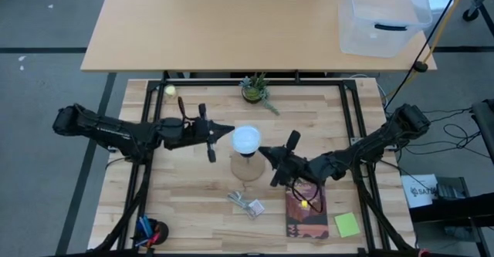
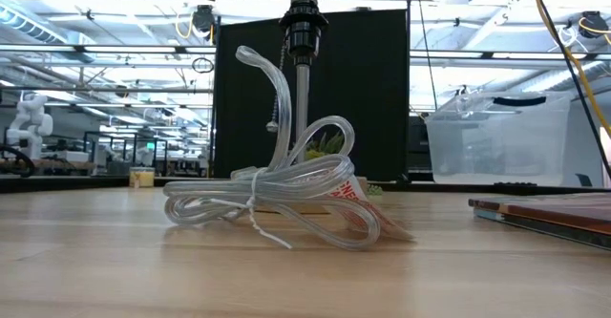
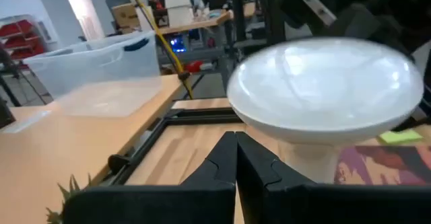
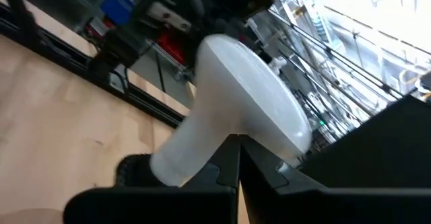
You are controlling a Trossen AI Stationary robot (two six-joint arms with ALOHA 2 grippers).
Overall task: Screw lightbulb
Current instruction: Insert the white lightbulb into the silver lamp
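The white lightbulb stands upright, neck down, in the black socket of a thin pole on a round wooden base. My left gripper is shut, its tip at the globe's left side. It points level toward the table's right, and the bulb shows just past its fingertips. My right gripper is shut, its tip at the globe's near right side. It points toward the bulb, just below the globe. My left gripper comes level from the table's left with shut fingers. Their tip is under the globe's edge; I cannot tell whether it touches. My right gripper comes level from the right with shut fingers. Their tip is at the bulb's neck; I cannot tell whether it touches.
A tied coil of clear tubing lies near the base on the near side. A dark book and a green note lie at the near right. A small plant and a small yellowish jar stand at the far edge.
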